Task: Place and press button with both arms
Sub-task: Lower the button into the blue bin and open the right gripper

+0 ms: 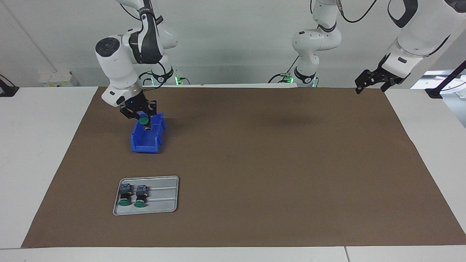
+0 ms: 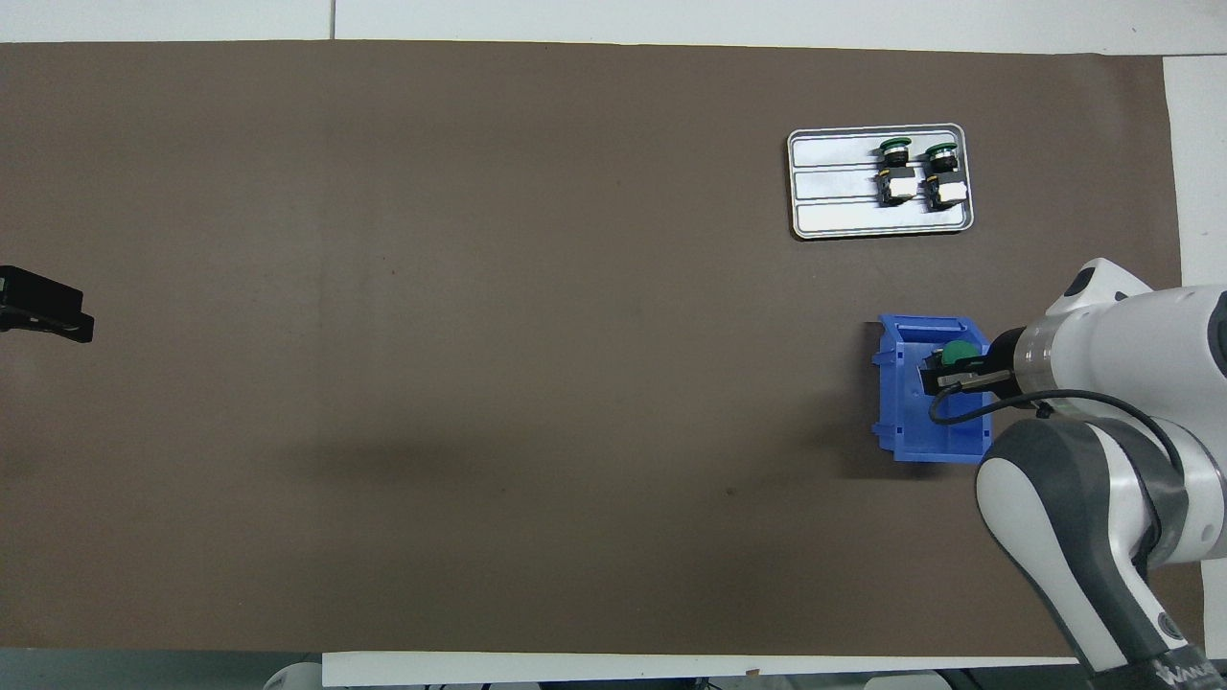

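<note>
Facing view. My right gripper (image 1: 143,115) hangs over the blue bin (image 1: 148,135), which sits toward the right arm's end of the counter (image 1: 255,163). It is clenched on the button (image 1: 144,119); the green cap shows between the fingers, above the bin's opening. Two more buttons (image 1: 133,196) lie side by side on the grey tray (image 1: 164,196), nearer the counter's edge away from the robots, with a bare lane beside them. I judge the pick from the tray done and the carry to the bin in hand. Next move calls for releasing the button at the bin. Left gripper (image 1: 373,82) waits released, raised at the left arm's end of the counter.

Overhead view. The green cap (image 2: 955,354) sits inside the bin's outline (image 2: 901,402), but height is lost here; only the facing view shows it raised. This view shows the tray's ribs (image 2: 834,182) and free lanes plainly. Only the left gripper's tip (image 2: 46,311) shows.
</note>
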`<state>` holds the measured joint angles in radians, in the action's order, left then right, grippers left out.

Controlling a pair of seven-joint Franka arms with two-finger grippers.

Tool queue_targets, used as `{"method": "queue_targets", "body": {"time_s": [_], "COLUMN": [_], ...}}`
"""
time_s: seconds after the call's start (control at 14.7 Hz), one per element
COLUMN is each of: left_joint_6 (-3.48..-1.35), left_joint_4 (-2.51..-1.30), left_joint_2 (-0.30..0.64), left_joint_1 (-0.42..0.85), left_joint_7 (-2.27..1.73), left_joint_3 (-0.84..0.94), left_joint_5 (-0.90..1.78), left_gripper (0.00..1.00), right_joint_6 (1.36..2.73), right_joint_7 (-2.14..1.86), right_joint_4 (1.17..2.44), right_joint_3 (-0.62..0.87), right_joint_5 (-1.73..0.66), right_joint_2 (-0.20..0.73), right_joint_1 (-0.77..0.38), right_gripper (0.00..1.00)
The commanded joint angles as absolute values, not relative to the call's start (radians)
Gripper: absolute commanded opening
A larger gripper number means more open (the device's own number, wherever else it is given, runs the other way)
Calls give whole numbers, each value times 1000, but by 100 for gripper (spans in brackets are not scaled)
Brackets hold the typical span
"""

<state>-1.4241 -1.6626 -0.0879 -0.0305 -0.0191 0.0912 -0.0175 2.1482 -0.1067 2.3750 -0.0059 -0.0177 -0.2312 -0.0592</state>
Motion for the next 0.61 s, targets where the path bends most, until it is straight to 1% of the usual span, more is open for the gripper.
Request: {"method": "queue_targets", "body": {"time_s": [0.0,0.41,0.55], "left_joint_6": [-1419,-1433,-1433], "left_joint_4": [-1666,-1655,-1658], "left_joint_2": [-91,-84,-87], "left_joint_1": [-32,-31,-32], "left_joint_7": [-6,-6,-3], "left_joint_3": [94,97,98], "left_joint_5": [-17,-20,-18], "left_gripper": [100,100,100], "right_joint_6": [2198,2253,2256], "right_joint_7": [-110,-147,-146], "right_joint_4": [2402,2408,2408], "right_joint_3": [0,0,0], "right_joint_5": [-22,-14,-14], "right_joint_2": [-201,-124,-121], "right_joint_1": [-46,5,3], "right_gripper": [0,1,2]}}
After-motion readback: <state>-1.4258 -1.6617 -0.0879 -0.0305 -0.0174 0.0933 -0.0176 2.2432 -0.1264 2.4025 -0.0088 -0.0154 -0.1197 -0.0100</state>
